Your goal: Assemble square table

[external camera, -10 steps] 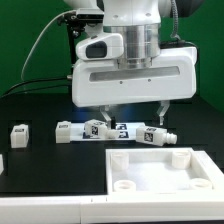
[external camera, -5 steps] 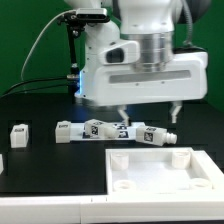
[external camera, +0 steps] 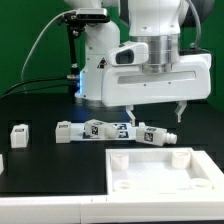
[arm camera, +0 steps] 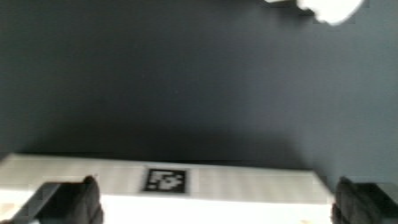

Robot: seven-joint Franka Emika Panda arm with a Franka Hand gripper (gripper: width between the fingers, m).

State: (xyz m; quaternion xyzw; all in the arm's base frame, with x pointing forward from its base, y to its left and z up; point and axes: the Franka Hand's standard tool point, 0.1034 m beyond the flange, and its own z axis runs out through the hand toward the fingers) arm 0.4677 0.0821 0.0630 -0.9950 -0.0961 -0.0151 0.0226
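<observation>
The square table's white panel (external camera: 160, 172) lies at the front right of the exterior view, rim and round corner sockets facing up. Several tagged white legs (external camera: 96, 128) lie in a row behind it, and one more leg (external camera: 18, 135) sits alone at the exterior view's left. My gripper (external camera: 154, 114) hangs open above the right end of the row, touching nothing. In the wrist view the gripper (arm camera: 215, 204) shows both dark fingertips (arm camera: 68, 203) spread wide, with only a flat white surface carrying a black tag (arm camera: 166, 180) beneath them.
The table is black. A white strip (external camera: 40, 208) runs along the front edge at the exterior view's left. Cables and a dark stand (external camera: 72, 50) rise behind the arm. A white object (arm camera: 324, 8) sits at the far side of the wrist view.
The arm has carried the open gripper toward the exterior view's right, from over the middle of the leg row to over its right end. No part has moved.
</observation>
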